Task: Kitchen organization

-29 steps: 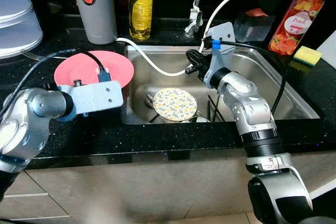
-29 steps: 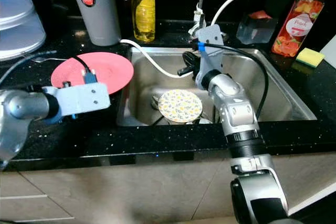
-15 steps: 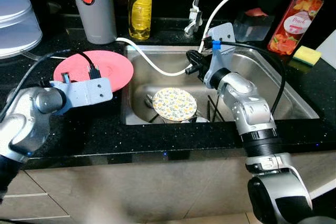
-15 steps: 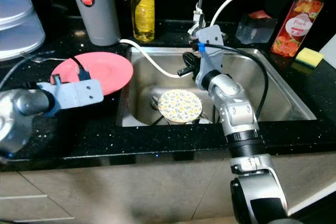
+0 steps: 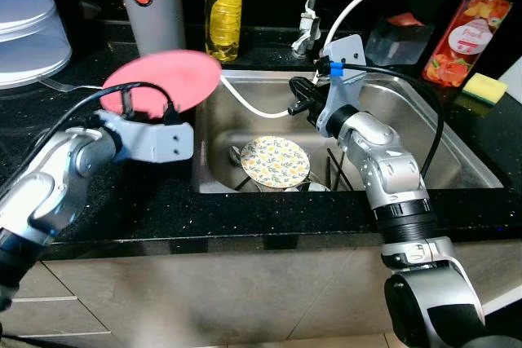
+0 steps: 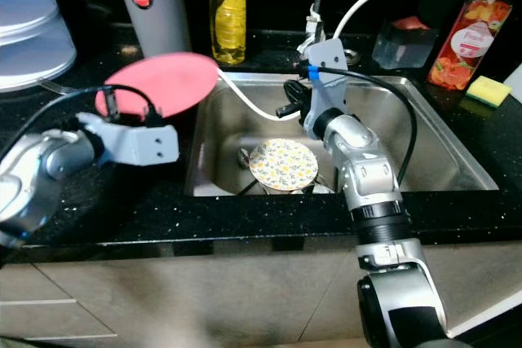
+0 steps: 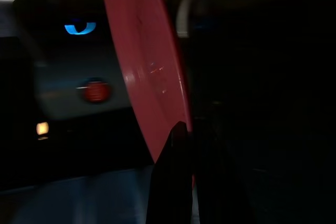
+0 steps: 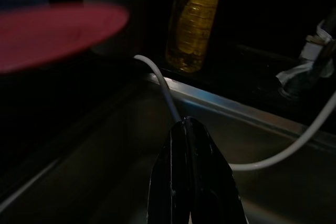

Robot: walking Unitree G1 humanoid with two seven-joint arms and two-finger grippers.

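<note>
— What's the room like?
— Dim. A black speckled tabletop (image 5: 269, 205) runs around a steel sink (image 5: 457, 148), dark wall behind.
— And underneath?
— Pale grey cabinet fronts (image 5: 204, 299), with drawer lines at the left. Light catches the sink's metal.

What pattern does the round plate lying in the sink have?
The round plate in the steel sink has a yellow floral pattern on white, clearest in the left eye view.

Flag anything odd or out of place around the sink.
The white hose trails from the counter over the rim into the sink, and a patterned plate lies on the dishes at the bottom. The pink plate is off the counter, tilted, pinched at its edge by the left gripper. No spills or damage visible.
</note>
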